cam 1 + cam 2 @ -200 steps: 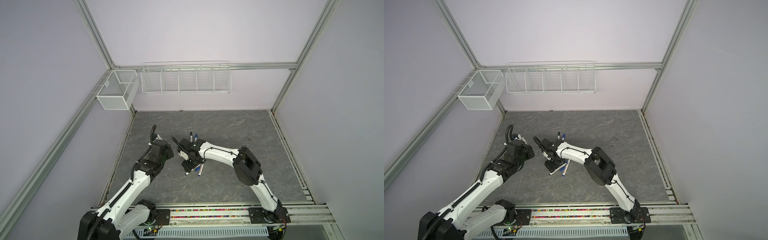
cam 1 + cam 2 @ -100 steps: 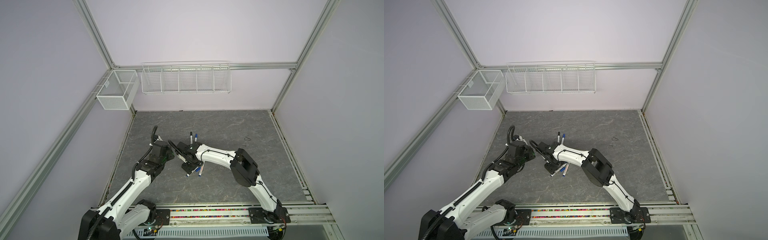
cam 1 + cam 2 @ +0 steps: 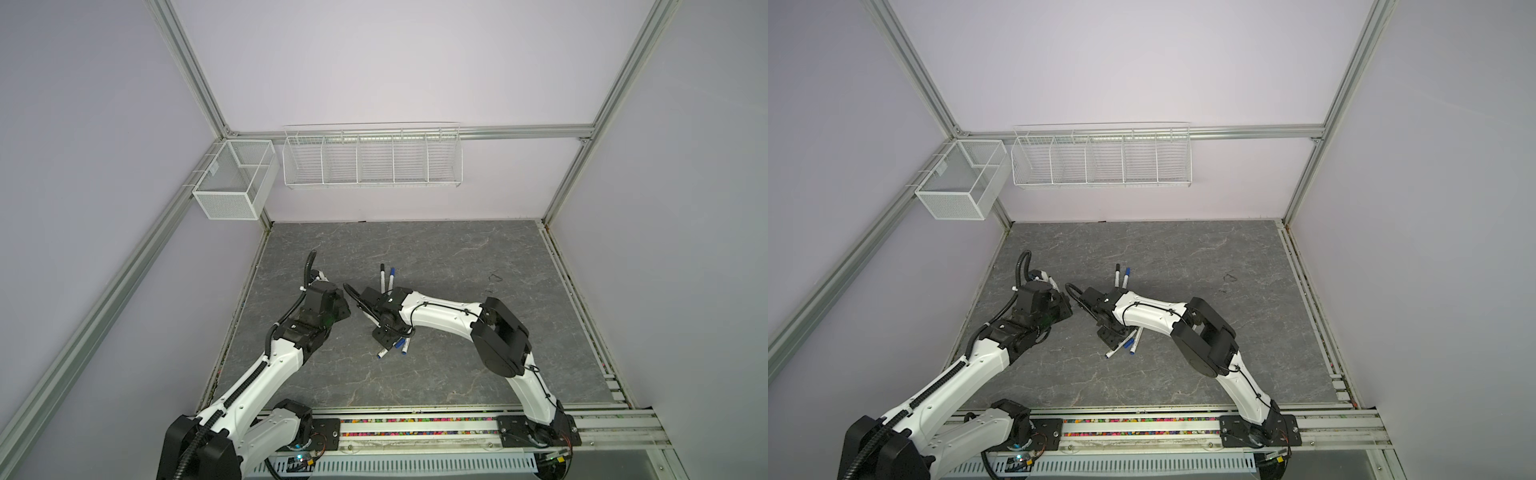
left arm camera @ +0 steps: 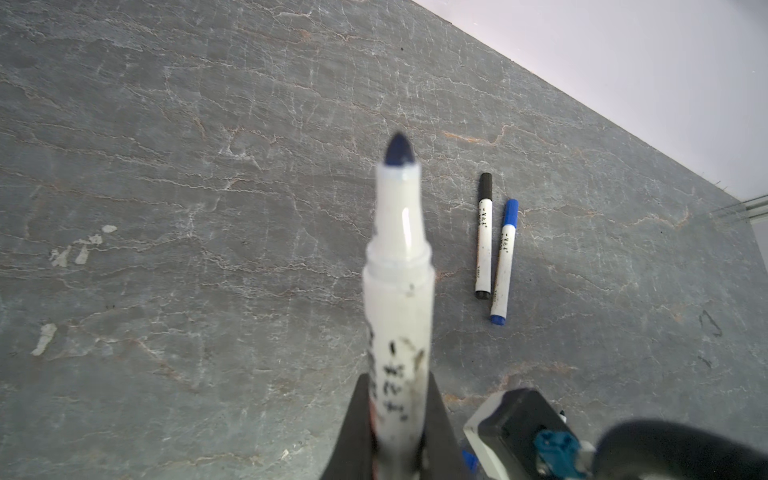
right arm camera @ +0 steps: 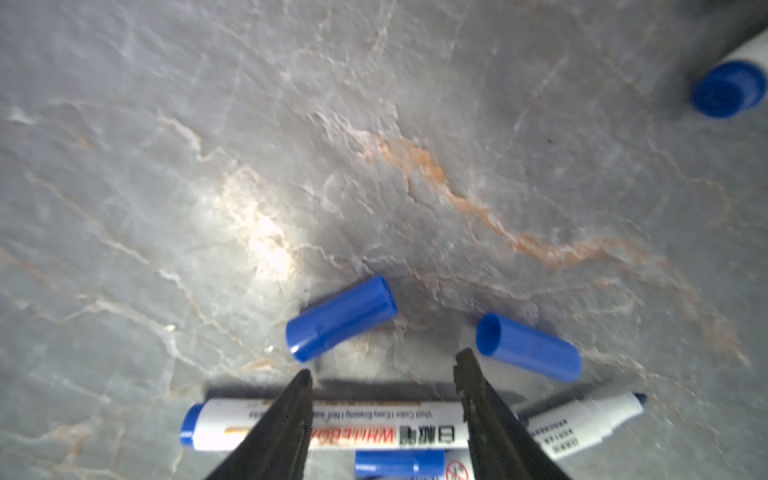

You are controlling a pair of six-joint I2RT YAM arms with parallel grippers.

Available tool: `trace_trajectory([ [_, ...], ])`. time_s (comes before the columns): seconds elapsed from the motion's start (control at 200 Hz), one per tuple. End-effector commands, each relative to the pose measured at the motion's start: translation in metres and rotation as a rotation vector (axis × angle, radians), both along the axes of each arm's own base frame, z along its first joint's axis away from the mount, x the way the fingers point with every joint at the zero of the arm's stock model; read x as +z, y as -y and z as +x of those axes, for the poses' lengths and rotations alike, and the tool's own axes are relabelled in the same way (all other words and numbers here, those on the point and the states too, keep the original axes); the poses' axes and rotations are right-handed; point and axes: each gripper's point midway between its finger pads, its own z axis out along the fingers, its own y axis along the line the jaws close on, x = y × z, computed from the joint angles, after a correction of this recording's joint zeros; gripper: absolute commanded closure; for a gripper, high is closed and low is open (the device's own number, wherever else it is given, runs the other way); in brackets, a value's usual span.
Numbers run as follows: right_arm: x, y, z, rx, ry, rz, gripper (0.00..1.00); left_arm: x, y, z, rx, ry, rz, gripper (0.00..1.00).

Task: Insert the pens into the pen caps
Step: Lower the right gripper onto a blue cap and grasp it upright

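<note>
My left gripper [image 4: 397, 386] is shut on an uncapped pen [image 4: 399, 266]; its white barrel sticks out ahead and its dark blue tip is bare. Two capped pens lie side by side farther off, one black [image 4: 483, 237], one blue [image 4: 503, 262], and show in both top views [image 3: 381, 278] [image 3: 1125, 278]. My right gripper [image 5: 382, 370] is open and low over a pile of pens [image 3: 392, 347]. A white pen with a blue end [image 5: 353, 424] lies crosswise under its fingers. Two loose blue pen caps [image 5: 340, 318] [image 5: 528, 347] lie just beyond the fingertips. An uncapped pen [image 5: 582, 419] lies beside them.
A third blue cap [image 5: 399, 463] shows under the crosswise pen. A blurred blue pen end [image 5: 729, 89] is at the edge of the right wrist view. White wire baskets [image 3: 372, 156] [image 3: 235, 178] hang on the back wall. The grey marbled table [image 3: 457, 257] is bounded by metal rails.
The right arm has shifted slightly over the pile of pens. The left arm stays about where it was, its pen still gripped.
</note>
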Motion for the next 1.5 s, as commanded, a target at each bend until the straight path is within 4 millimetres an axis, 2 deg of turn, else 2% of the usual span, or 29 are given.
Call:
trace_trajectory([
  [0.0,0.026,-0.012,-0.004,0.028,0.0,0.103,0.41,-0.003,0.001,0.001,0.004,-0.003,-0.019,1.0],
  [0.225,0.015,-0.02,-0.016,0.004,-0.12,0.143,0.42,-0.003,0.0,0.0,0.003,-0.001,-0.019,1.0],
  [0.4,0.007,-0.02,-0.011,-0.049,-0.183,0.153,0.43,-0.001,-0.001,-0.001,0.008,0.009,-0.02,1.0],
  [0.705,-0.003,-0.036,-0.005,-0.05,-0.248,0.175,0.42,0.002,-0.005,-0.002,0.017,0.024,-0.011,1.0],
  [0.945,-0.017,-0.032,0.003,-0.077,-0.234,0.095,0.44,0.006,-0.006,-0.002,0.013,0.036,0.0,1.0],
  [1.035,-0.019,-0.033,0.008,-0.079,-0.204,0.081,0.48,0.005,-0.006,-0.002,0.012,0.036,0.003,1.0],
  [1.065,-0.021,-0.026,0.005,-0.081,-0.211,0.047,0.5,0.005,-0.006,-0.001,0.012,0.036,0.003,1.0],
  [1.269,-0.029,-0.02,0.008,-0.068,-0.172,-0.026,0.64,0.004,-0.005,-0.001,0.008,0.035,0.003,1.0],
  [1.494,-0.031,-0.017,0.009,-0.049,-0.135,-0.064,0.73,0.005,-0.004,0.0,0.006,0.036,-0.003,1.0],
])
